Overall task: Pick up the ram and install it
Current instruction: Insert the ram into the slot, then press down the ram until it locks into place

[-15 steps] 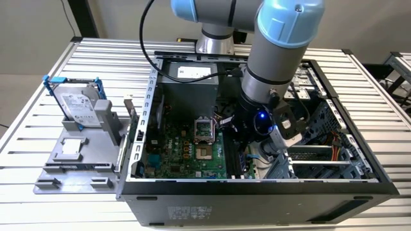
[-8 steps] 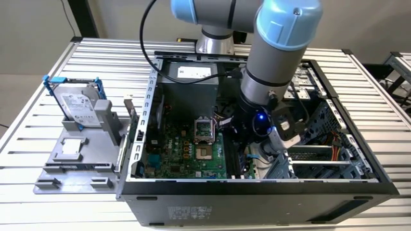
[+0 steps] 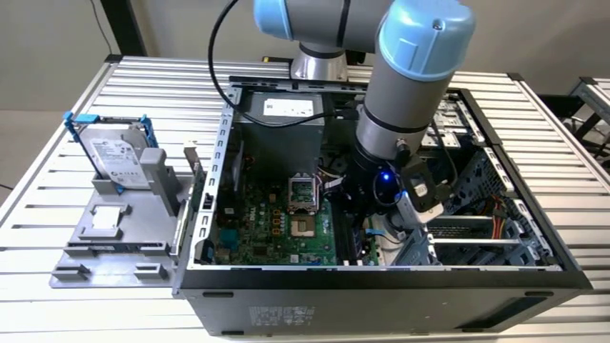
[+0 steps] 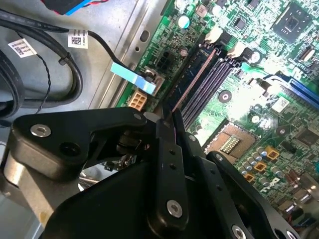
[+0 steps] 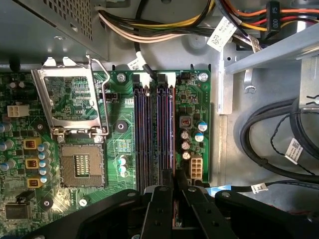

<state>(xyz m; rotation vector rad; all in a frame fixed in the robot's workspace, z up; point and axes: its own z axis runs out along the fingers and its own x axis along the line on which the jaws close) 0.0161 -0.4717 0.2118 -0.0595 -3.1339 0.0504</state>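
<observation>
1. The gripper is clenched on the ram. In the second wrist view the fingers pinch one end of the thin dark stick.
2. The ram runs out from the fingertips along the slots, at the outermost one. Whether it is seated or just above cannot be told.
3. In the first wrist view the gripper shows the stick edge-on, and it is hard to separate from the slot beneath.
4. Beside the slots on the motherboard lies the open CPU socket.
5. In the exterior view the arm reaches into the case, and its body hides the gripper's tips and part of the ram.
6. At the exterior view's left a hard drive stands upright, outside the case.
</observation>
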